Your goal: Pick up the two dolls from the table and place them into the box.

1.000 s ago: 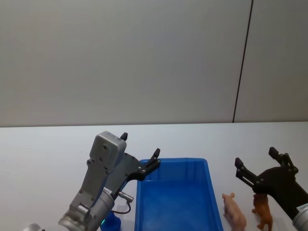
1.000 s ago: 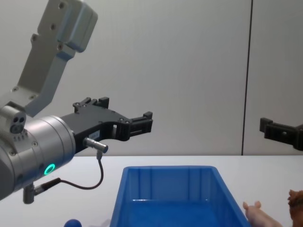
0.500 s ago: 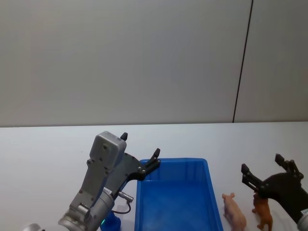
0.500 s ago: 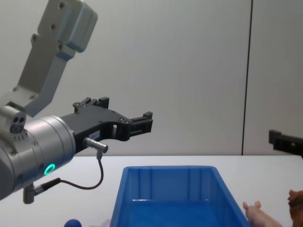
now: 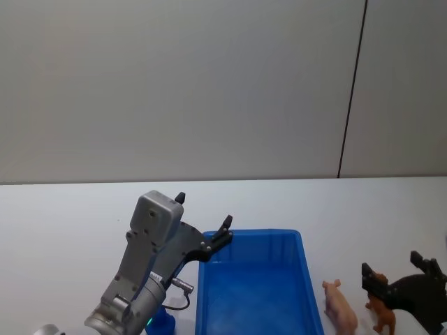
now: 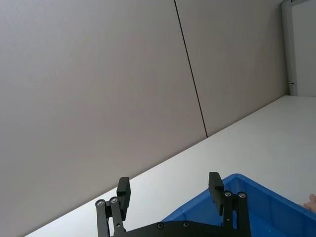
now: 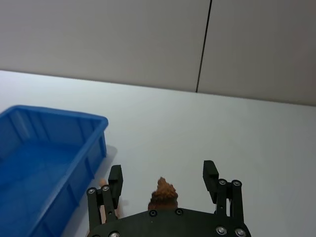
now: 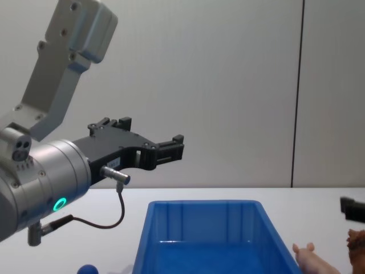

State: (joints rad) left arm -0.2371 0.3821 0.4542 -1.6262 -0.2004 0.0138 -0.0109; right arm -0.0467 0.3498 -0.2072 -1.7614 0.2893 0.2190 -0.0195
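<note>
**Right jaws spread over the brown doll**

The right gripper (image 5: 392,264) hangs low at the near right of the white counter (image 5: 63,209). Its jaws are spread wide on either side of the brown doll (image 5: 381,308), not pinching it. In the right wrist view the doll's head rises between the two fingers. The pink doll (image 5: 341,307) stands just left of the brown one, between it and the right wall of the blue box (image 5: 251,234). Both dolls stand on the counter, outside the box. The left gripper (image 5: 204,209) hovers over the box's far left corner, jaws spread, holding nothing.
</note>
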